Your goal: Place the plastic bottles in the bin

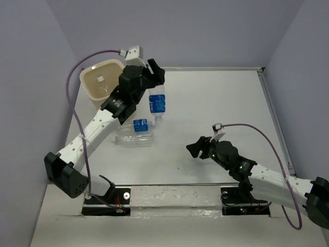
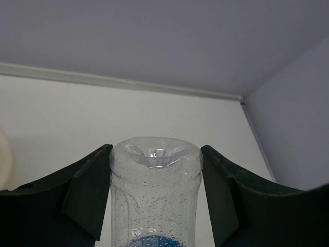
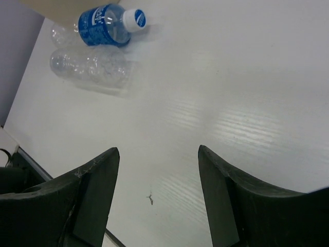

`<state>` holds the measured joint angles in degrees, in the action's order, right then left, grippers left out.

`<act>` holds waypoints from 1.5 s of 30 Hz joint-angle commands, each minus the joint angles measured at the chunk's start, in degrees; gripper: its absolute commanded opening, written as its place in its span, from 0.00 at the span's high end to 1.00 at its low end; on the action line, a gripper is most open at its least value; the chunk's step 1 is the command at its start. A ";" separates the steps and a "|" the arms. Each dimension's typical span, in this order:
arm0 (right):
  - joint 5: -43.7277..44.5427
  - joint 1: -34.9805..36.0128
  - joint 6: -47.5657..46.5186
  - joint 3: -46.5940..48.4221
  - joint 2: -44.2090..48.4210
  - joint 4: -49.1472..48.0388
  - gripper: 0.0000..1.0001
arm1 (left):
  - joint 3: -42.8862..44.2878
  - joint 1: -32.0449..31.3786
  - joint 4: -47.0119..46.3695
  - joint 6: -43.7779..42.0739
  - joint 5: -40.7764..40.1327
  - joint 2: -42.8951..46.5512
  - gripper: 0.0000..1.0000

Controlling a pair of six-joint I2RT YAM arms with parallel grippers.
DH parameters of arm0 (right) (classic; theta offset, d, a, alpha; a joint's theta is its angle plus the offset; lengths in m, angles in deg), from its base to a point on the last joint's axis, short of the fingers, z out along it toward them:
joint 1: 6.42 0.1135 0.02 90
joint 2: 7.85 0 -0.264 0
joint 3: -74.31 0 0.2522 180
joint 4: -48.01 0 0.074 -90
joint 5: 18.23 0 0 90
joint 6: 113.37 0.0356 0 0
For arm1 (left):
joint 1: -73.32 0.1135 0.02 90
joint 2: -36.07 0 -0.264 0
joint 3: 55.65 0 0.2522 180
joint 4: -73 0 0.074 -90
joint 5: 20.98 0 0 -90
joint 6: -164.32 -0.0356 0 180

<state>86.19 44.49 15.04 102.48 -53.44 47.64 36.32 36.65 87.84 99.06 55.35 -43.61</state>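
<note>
Left wrist: left end effector (image 2: 156, 172) clamped on held bottle (image 2: 156, 206), base toward the camera
Top external: held bottle hangs cap down, near the bin (image 1: 90, 88), to its right
Bin: white-capped bottle (image 1: 101, 81) inside
Counter (image 1: 221, 98): labelled bottle (image 1: 140, 125) and clear bottle (image 1: 134, 139) lying side by side, by the held cap
Right end effector (image 1: 198, 147): jaws apart, empty

The clamped bottle (image 2: 156, 195) is shown as clear, glossy plastic, finely dimpled. The unlabelled bottle (image 3: 90, 66) is crinkled and transparent. The worktop (image 3: 247, 103) is finished white, faintly grained, with a soft sheen. The bin (image 1: 88, 85) is smooth cream plastic; the jaws, matt black.
</note>
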 commanded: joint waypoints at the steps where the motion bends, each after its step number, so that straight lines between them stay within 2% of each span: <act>1: -3.69 1.73 -2.03 2.46 -2.58 -5.64 0.32 | 7.46 7.12 0.67 0.76 -1.18 5.14 0.59; 4: -5.00 4.27 -3.25 3.33 -4.95 -7.57 0.32 | 13.69 15.36 1.29 -1.25 -4.08 5.15 0.55; 11: -5.71 10.51 -6.51 6.76 -10.04 -9.42 0.31 | 24.09 30.13 1.21 -4.34 -10.50 -3.63 0.56; 14: -7.11 11.22 -6.86 7.03 -11.72 -11.26 0.31 | 26.11 32.44 -1.16 -6.00 -13.64 -6.35 0.57; 21: -10.63 12.28 -9.14 9.40 -15.76 -12.41 0.31 | 28.40 32.71 -10.73 -16.11 -23.06 -12.68 0.56; 28: -13.89 12.80 -12.84 10.46 -19.71 -13.90 0.30 | 23.22 32.71 -24.70 -24.37 -27.81 -15.07 0.55; 30: -13.98 12.80 -13.01 10.90 -21.47 -14.78 0.30 | 19.27 32.62 -28.31 -26.75 -27.90 -14.19 0.54; 33: -16.26 12.80 -12.84 11.60 -22.79 -15.92 0.30 | 9.26 32.19 -39.64 -30.16 -27.55 -11.30 0.51; 37: -18.10 12.80 -12.75 13.62 -24.29 -16.80 0.30 | -2.41 31.83 -47.47 -28.43 -28.16 -7.87 0.46; 39: -18.19 12.80 -12.84 14.24 -24.64 -17.24 0.30 | -5.87 31.83 -49.15 -27.46 -28.34 -5.59 0.41; 41: -18.02 12.80 -13.54 15.63 -25.08 -17.25 0.30 | -9.37 31.40 -49.16 -25.44 -28.17 -2.78 0.24; 45: -17.14 12.80 -15.73 20.20 -26.57 -15.06 0.29 | -13.96 29.46 -47.67 -21.31 -27.11 3.03 0.04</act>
<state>69.07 56.69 2.47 116.62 -78.79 34.73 24.48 67.89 48.54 72.87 29.54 -49.82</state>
